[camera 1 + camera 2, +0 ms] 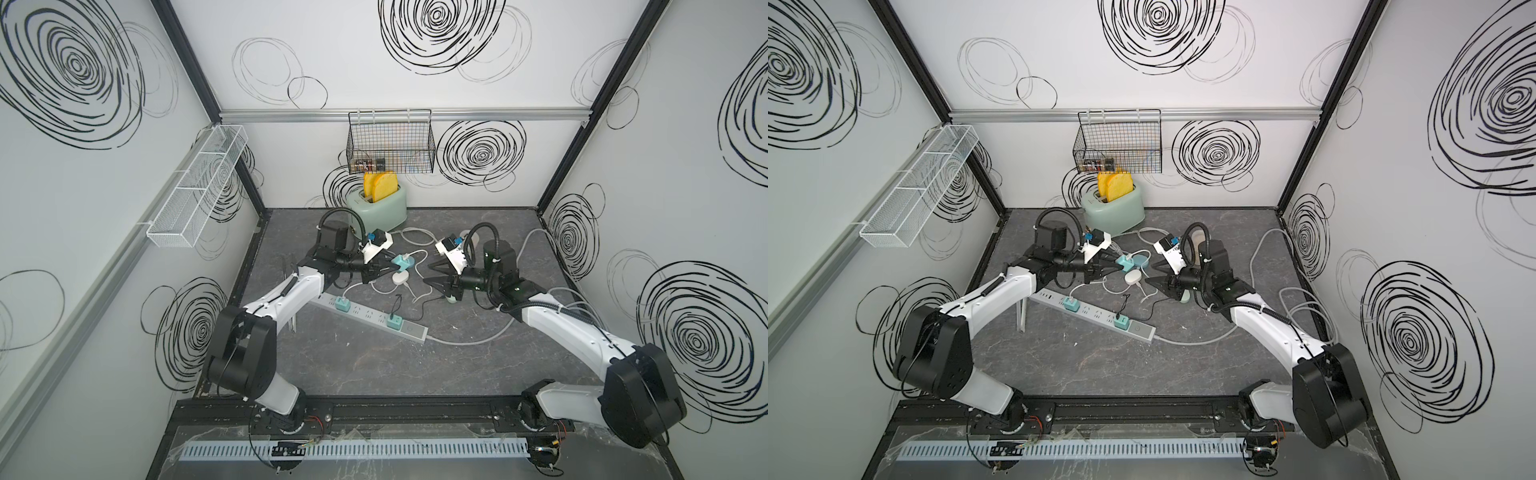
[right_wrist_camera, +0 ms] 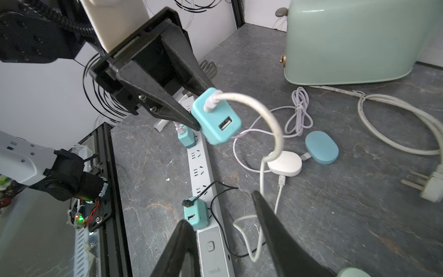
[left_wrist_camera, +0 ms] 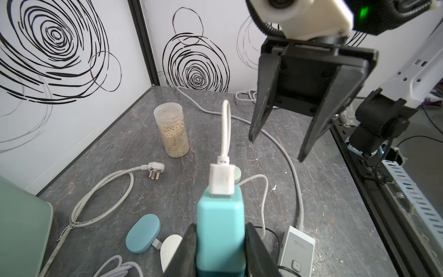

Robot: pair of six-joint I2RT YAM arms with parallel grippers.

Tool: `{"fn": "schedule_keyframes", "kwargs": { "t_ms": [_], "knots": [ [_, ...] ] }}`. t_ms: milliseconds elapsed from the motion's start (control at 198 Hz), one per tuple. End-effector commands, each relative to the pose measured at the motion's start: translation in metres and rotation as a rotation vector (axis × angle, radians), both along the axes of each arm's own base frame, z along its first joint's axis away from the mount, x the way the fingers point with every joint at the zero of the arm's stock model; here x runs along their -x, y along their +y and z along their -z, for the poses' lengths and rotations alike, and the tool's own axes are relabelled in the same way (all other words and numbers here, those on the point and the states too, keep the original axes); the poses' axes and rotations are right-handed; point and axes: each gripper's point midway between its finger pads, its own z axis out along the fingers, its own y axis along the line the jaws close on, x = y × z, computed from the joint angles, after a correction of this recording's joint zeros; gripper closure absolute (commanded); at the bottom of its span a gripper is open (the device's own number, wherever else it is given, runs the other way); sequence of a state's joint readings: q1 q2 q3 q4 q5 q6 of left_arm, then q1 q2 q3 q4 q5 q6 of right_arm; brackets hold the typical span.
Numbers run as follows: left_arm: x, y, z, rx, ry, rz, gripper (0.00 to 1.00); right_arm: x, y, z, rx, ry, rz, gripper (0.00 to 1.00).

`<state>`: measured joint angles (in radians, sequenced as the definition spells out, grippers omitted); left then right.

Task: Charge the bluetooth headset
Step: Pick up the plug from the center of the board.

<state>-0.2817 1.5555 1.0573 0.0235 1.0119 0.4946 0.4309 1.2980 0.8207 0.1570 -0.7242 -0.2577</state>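
My left gripper (image 3: pixel 220 230) is shut on a teal USB charger (image 2: pixel 215 117), held above the table, also seen in a top view (image 1: pixel 401 262). A white cable (image 2: pixel 271 117) is plugged into the charger and arcs down to the table. Below it lie a white oval case (image 2: pixel 285 163) and a blue oval case (image 2: pixel 321 147). I cannot tell which one holds the bluetooth headset. My right gripper (image 2: pixel 220 208) hangs open and empty just right of the charger, in a top view (image 1: pixel 427 273), above the power strip (image 2: pixel 203 172).
Two more teal chargers (image 1: pixel 343 303) (image 1: pixel 392 322) sit plugged into the power strip (image 1: pixel 370 316). A mint toaster (image 1: pixel 378 208) with bread stands at the back. A jar of grains (image 3: pixel 172 130), a loose wall plug (image 3: pixel 155 167) and several cables lie around.
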Motion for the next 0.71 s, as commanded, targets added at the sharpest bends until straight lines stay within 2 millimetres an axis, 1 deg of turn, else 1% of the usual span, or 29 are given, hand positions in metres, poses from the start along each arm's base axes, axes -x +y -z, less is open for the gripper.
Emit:
{"fn": "schedule_keyframes", "kwargs": {
  "t_ms": [0, 166, 358, 489, 585, 701],
  "knots": [
    [0.004, 0.0, -0.009, 0.039, -0.028, 0.058, 1.0, -0.004, 0.008, -0.008, -0.072, 0.038, -0.017, 0.55],
    [0.007, 0.0, -0.01, 0.041, -0.027, 0.072, 1.0, -0.005, 0.022, -0.005, -0.092, 0.057, -0.06, 0.58],
    [0.012, -0.002, -0.008, 0.042, -0.019, 0.119, 1.0, -0.005, 0.039, -0.01, -0.115, 0.051, -0.115, 0.58],
    [0.017, -0.002, -0.009, 0.047, -0.023, 0.145, 1.0, -0.011, 0.044, -0.015, -0.137, 0.045, -0.106, 0.56],
    [0.02, -0.002, -0.01, 0.056, -0.025, 0.165, 1.0, -0.016, 0.047, -0.014, -0.135, 0.049, -0.094, 0.5],
    [0.023, -0.002, -0.01, 0.058, -0.027, 0.185, 1.0, -0.017, 0.048, -0.014, -0.131, 0.037, -0.105, 0.51]
  ]
}}
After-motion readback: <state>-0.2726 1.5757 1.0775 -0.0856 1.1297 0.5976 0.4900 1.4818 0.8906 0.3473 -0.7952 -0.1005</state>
